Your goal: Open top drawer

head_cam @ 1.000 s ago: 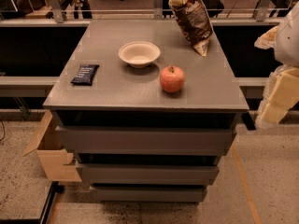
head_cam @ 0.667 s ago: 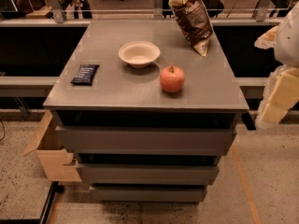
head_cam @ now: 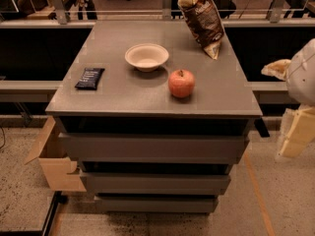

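Note:
The top drawer (head_cam: 152, 149) is the widest grey front panel, flat and without a handle, right under the grey cabinet top (head_cam: 147, 95). A dark gap runs between the top's edge and the panel. Two narrower grey drawers, the middle one (head_cam: 155, 183) and the bottom one (head_cam: 155, 204), sit below it. My gripper (head_cam: 295, 134) shows as a blurred cream part at the right edge of the camera view. It hangs below a white arm segment (head_cam: 302, 73), to the right of the cabinet and apart from the drawer.
On the cabinet top stand a red apple (head_cam: 181, 82), a white bowl (head_cam: 146, 56), a dark snack bar (head_cam: 90, 77) and a brown chip bag (head_cam: 202, 18). A cardboard box (head_cam: 54, 161) sits on the floor at the cabinet's left. A railing (head_cam: 157, 14) runs behind.

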